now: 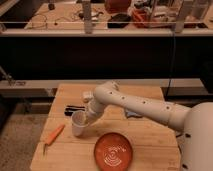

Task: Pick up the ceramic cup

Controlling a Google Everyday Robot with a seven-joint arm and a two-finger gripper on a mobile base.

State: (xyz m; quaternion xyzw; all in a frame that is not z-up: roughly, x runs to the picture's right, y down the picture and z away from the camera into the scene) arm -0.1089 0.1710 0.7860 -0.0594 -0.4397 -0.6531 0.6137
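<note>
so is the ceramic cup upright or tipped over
Upright: the ceramic cup stands with its round rim facing up, on the table, the gripper at its right side.

Dim, warm, softly blurred overall.

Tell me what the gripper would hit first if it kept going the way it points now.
The gripper points down and left, right at the ceramic cup, so the cup comes first, with the wooden table beneath it. Depth is unclear; it may already be touching.
</note>
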